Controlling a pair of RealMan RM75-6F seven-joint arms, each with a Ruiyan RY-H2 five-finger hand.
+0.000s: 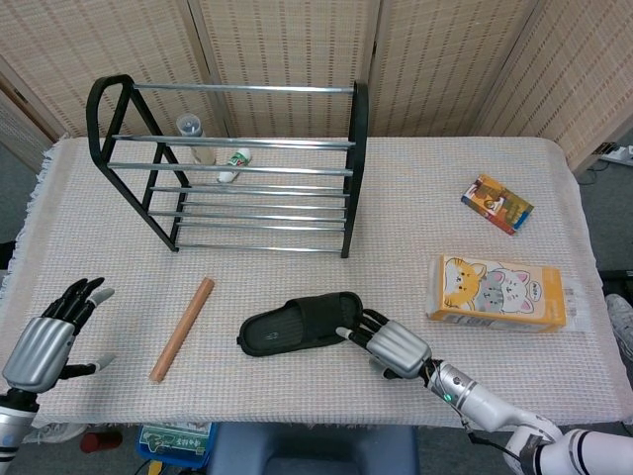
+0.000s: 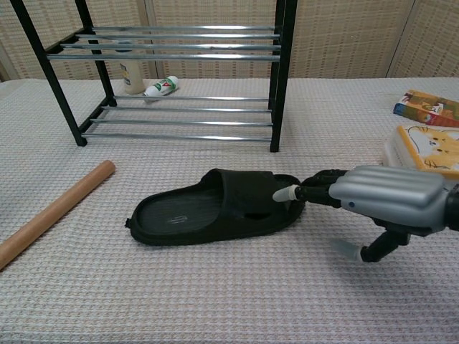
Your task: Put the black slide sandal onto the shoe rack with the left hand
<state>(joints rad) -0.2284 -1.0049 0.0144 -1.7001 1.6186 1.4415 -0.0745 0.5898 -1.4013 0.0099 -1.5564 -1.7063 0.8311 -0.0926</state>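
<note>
Black slide sandal [image 1: 302, 324]: lying flat on the table, in front of the shoe rack [image 1: 237, 168], not yet lifted; toe end met by the fingertips of the right hand [image 1: 393, 346], nothing gripped; left hand [image 1: 45, 339] spread, empty, well apart; placement judged wholly outstanding

The slide sandal [image 1: 301, 324] lies on the tabletop [image 1: 396, 218] near the front edge, at mid-width. The shoe rack [image 1: 232, 168] stands behind it, far and to the left, with a bottle [image 1: 195, 137] and a small tube [image 1: 232, 163] behind its rails. A wooden rod [image 1: 182, 329] lies left of the sandal. The right hand [image 1: 391, 345] is at the sandal's right end, its fingers [image 2: 301, 193] touching it. The left hand [image 1: 45, 336] hovers at the near left corner. A tissue pack [image 1: 495, 291] sits to the right, a small box [image 1: 497, 203] beyond it.
</note>
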